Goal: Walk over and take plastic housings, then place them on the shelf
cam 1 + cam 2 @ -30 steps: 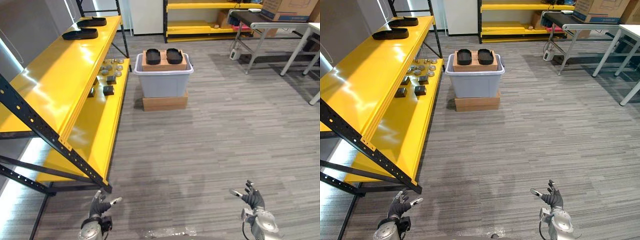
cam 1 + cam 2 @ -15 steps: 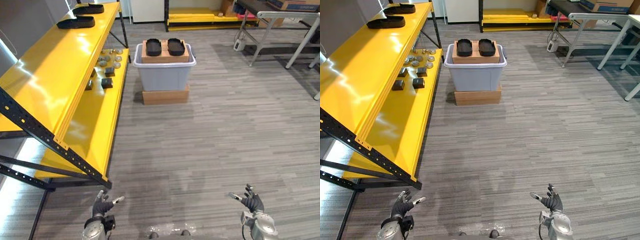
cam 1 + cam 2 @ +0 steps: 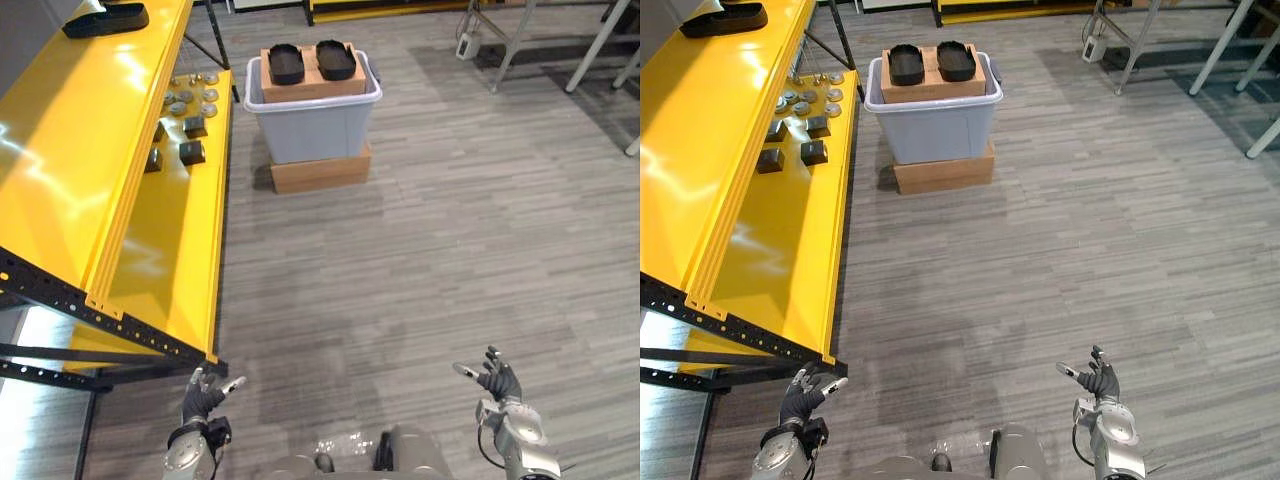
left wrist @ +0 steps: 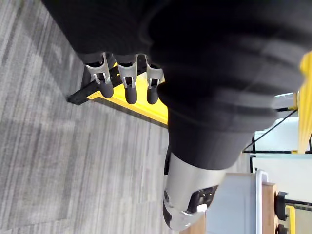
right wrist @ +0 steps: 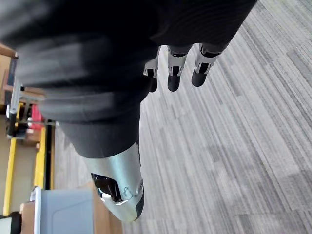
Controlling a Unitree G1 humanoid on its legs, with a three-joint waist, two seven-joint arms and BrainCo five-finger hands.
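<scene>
Two oval black housings (image 3: 286, 64), seemingly plastic, top the grey bin (image 3: 312, 130); left hand (image 3: 203, 397) and right hand (image 3: 497, 381), well apart from it, spread empty.

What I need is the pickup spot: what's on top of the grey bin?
Two black plastic housings lie side by side on brown cardboard that fills the bin; its inside is hidden.

Left hand (image 3: 205, 396) and right hand (image 3: 497, 379) hang low, fingers seemingly relaxed, empty.
</scene>
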